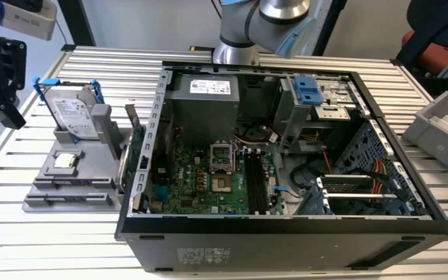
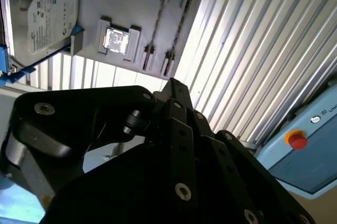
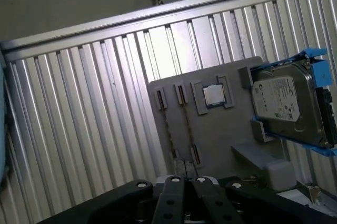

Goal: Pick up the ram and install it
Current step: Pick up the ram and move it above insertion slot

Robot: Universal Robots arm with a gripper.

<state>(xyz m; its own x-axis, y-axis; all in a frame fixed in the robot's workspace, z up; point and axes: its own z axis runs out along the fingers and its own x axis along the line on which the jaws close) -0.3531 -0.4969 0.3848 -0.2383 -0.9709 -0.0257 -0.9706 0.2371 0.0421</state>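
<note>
Grey tray (image 3: 221,129), ram (image 3: 188,124) on edge in its slot, tool (image 3: 187,177) closed, empty, apart above it

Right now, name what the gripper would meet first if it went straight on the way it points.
Probably a ram stick, standing on edge in the grey holder: in the first wrist view the gripper lines up with its near end. Depth is unclear.
</note>
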